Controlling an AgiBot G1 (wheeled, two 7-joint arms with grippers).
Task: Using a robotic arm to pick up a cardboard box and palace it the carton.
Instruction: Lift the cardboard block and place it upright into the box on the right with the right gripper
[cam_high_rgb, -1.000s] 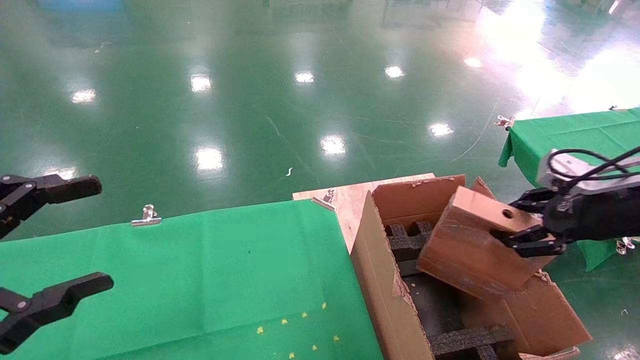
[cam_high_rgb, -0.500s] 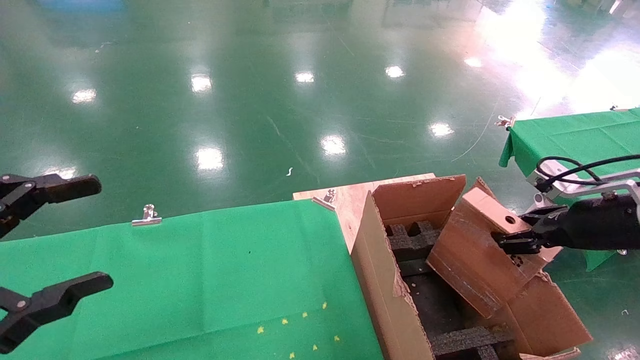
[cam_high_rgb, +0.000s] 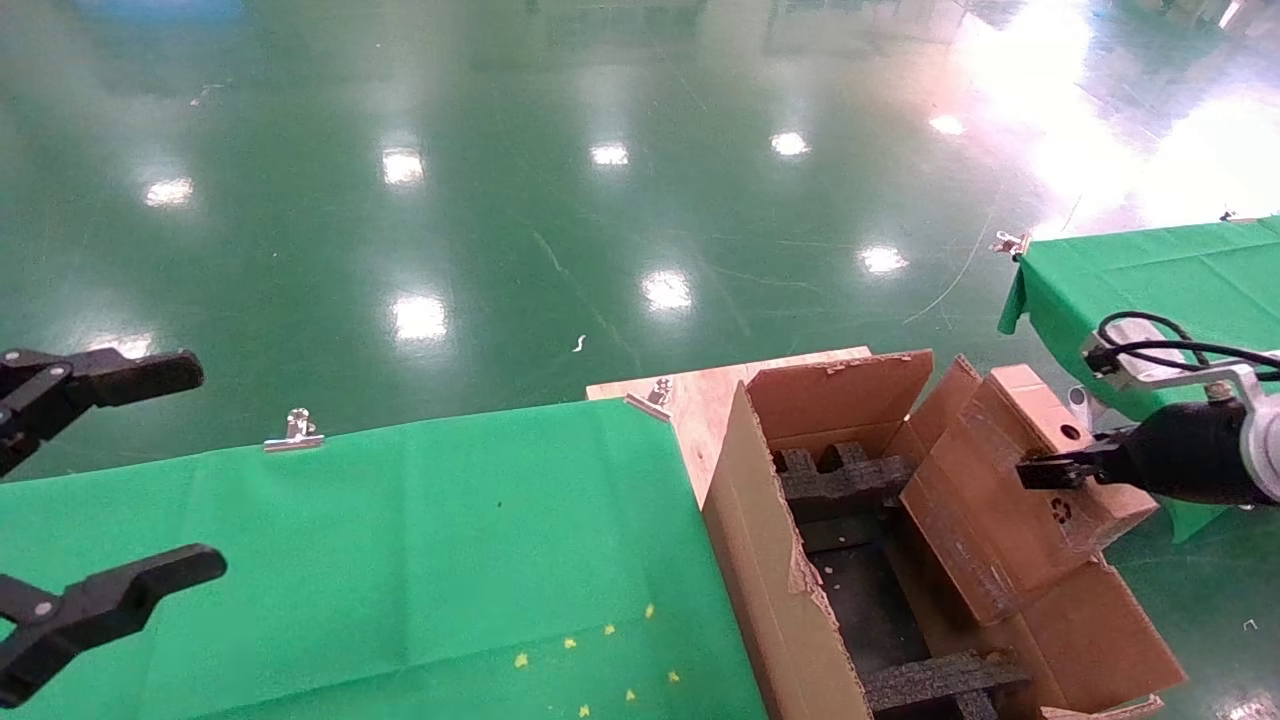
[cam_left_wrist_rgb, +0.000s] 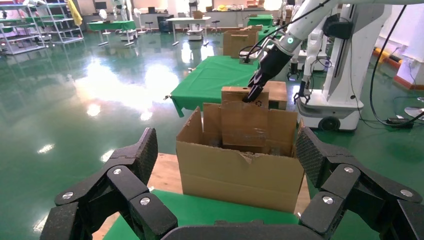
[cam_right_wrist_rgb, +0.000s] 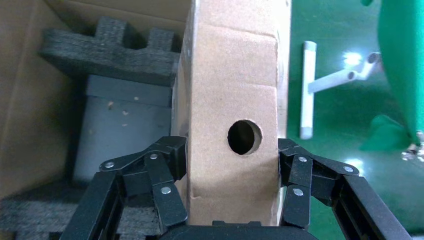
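The small brown cardboard box (cam_high_rgb: 990, 500), with a round hole in its narrow face, hangs tilted over the right side of the large carton (cam_high_rgb: 760, 540). Its lower end dips inside, above the black foam inserts (cam_high_rgb: 845, 480). My right gripper (cam_high_rgb: 1040, 470), on the white arm (cam_high_rgb: 1265, 450), is shut on the box's upper end. In the right wrist view the fingers (cam_right_wrist_rgb: 167, 170) press both sides of the box (cam_right_wrist_rgb: 232, 85) just below the hole. My left gripper (cam_high_rgb: 190, 470) is open and empty at the far left, above the green cloth. The left wrist view shows the carton (cam_left_wrist_rgb: 240, 172) with the box (cam_left_wrist_rgb: 245, 120) in it.
A green-clothed table (cam_high_rgb: 400, 540) lies left of the carton, with a metal clip (cam_high_rgb: 295, 432) on its far edge. A wooden board (cam_high_rgb: 700, 395) sits under the carton. A second green table (cam_high_rgb: 1150, 270) stands at the right. Glossy green floor lies beyond.
My right gripper has drawn back to the right with the box. The box has swung more upright and moved from over the carton's middle to its right wall. The left arm has not moved.
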